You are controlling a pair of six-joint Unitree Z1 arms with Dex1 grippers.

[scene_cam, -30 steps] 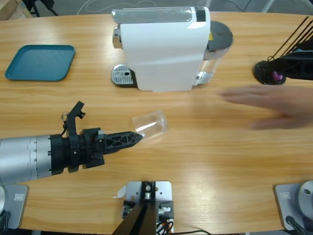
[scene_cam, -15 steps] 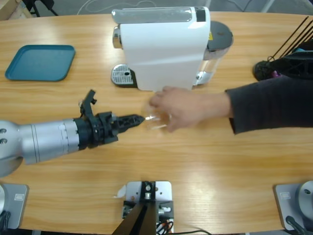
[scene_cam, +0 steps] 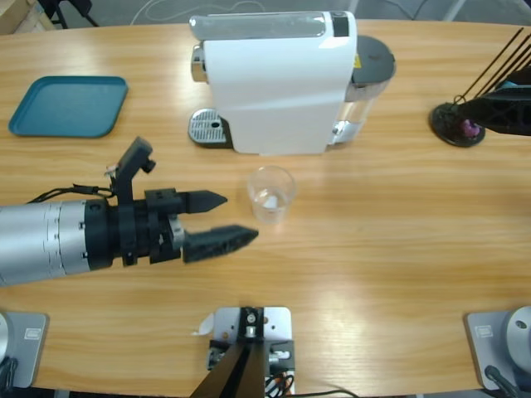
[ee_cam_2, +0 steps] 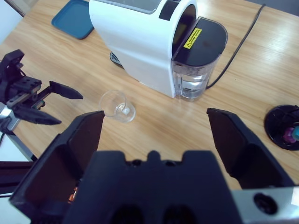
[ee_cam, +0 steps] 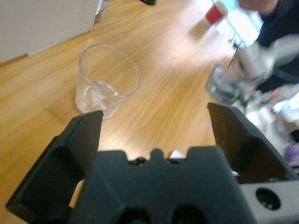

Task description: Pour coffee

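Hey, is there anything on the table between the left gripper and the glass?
Nothing. In the high view, only bare wooden table separates the open left gripper from the upright glass; the left wrist view shows the same.

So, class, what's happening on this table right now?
Nothing is being held. The left gripper hangs open just beside a clear glass that stands upright, in front of the white coffee machine. The right gripper is open too, raised above the table and looking down on the scene. A teal tray lies off to one side.
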